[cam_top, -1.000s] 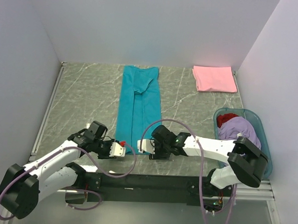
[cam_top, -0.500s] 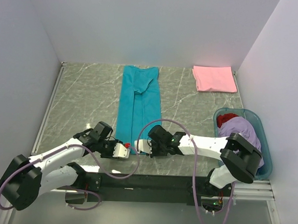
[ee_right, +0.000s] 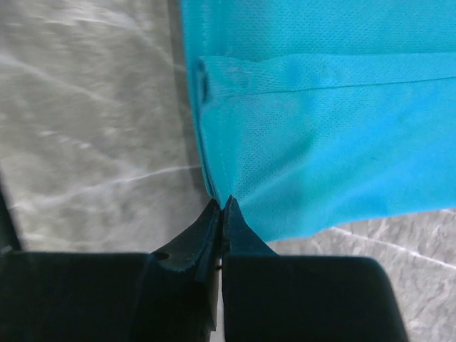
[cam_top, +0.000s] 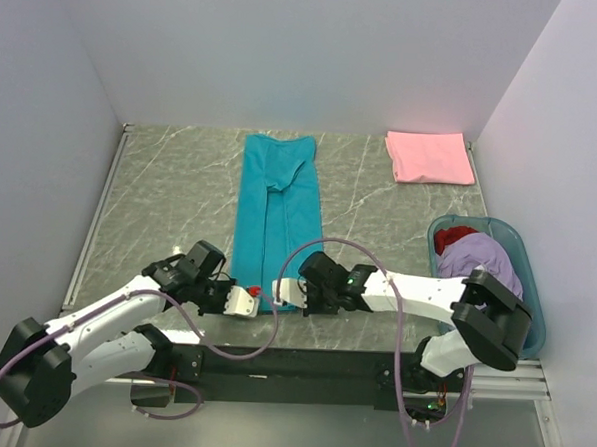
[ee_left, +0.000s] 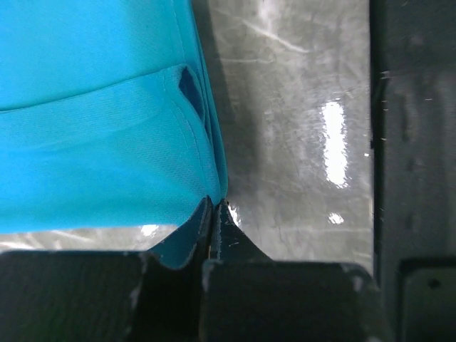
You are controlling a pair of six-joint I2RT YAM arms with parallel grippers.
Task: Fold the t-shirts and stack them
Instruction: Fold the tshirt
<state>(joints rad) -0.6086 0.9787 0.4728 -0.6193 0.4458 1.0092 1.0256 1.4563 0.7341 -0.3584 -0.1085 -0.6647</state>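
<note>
Shirts: four – teal shirt [cam_top: 277, 212], pink shirt [cam_top: 429, 156] outside basket [cam_top: 525, 250]; lavender shirt [cam_top: 477, 261], red shirt [cam_top: 456, 236] inside basket. Basket: one. Arms: two, left arm [cam_top: 113, 314], right arm [cam_top: 415, 288].

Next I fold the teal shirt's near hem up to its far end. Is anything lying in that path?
Nothing visible. The left hand and right hand pinch the teal t-shirt at its near corners; its length is bare. The pink t-shirt and basket sit off to the right.
</note>
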